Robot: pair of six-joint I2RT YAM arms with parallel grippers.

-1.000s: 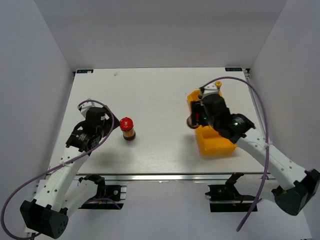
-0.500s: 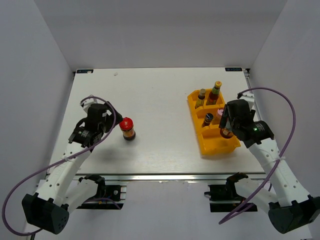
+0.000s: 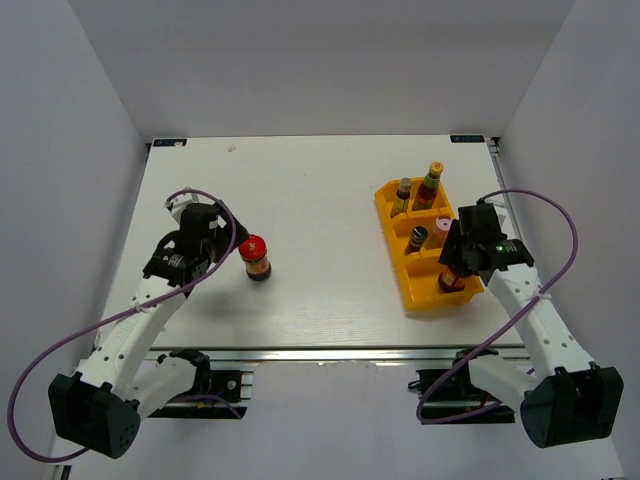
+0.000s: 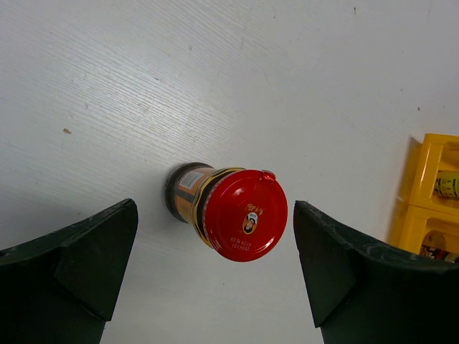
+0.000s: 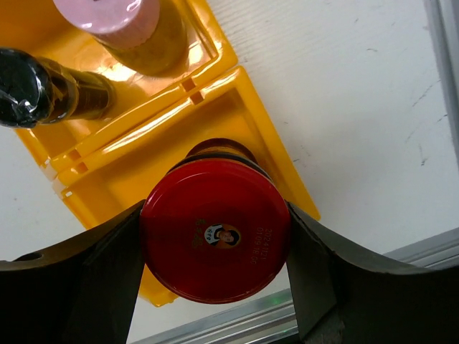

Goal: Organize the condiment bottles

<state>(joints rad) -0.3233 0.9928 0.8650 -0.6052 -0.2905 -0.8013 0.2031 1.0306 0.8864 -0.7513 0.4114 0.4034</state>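
One red-lidded dark jar stands on the white table; in the left wrist view it sits between my fingers. My left gripper is open, its fingers apart from the jar on both sides. My right gripper is shut on the second red-lidded jar, holding it in the near compartment of the yellow tray. The pink-capped bottle and the dark shaker share the middle compartment. The slim brown bottle and the yellow-capped sauce bottle stand in the far one.
The tray's wall lies close around the held jar. The table's right edge and a metal rail run just beside the tray. White walls enclose the table at the left, right and back.
My right arm carried its jar from the tray's left side across to the near compartment. My left gripper moved a little closer to the jar on the table.
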